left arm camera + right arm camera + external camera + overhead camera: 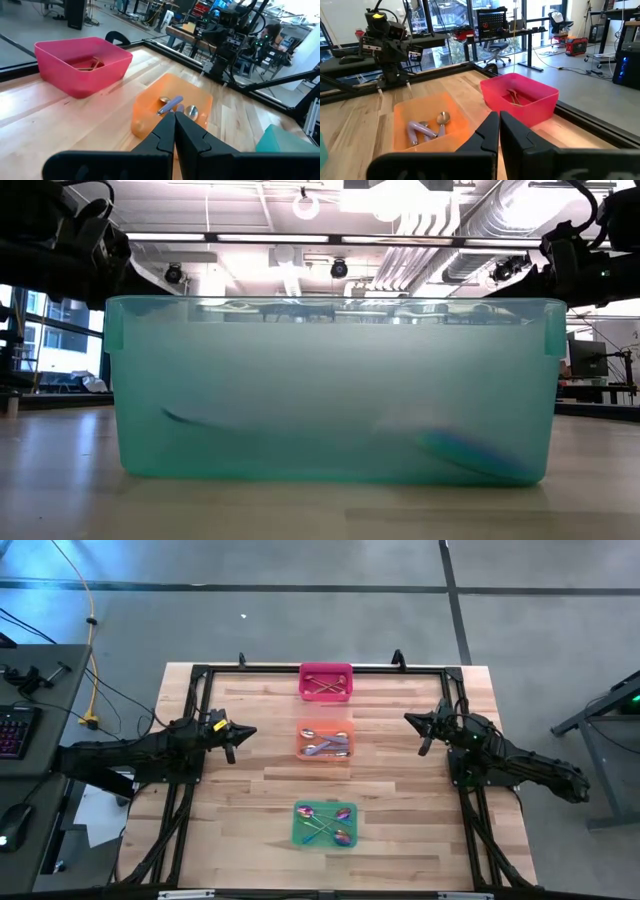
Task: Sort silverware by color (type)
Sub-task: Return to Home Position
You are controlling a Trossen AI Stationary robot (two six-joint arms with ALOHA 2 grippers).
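Three bins hold all the silverware [328,747] I see: pink bin [326,667], orange bin [299,740], green bin [296,825]; sorting looks done. My left gripper [232,743] and right gripper [424,737] are pinched closed, empty.

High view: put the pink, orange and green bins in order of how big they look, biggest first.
1. green bin
2. orange bin
3. pink bin
The gaps are slight, orange and pink especially; the bins may be one size, with camera angle making the difference.
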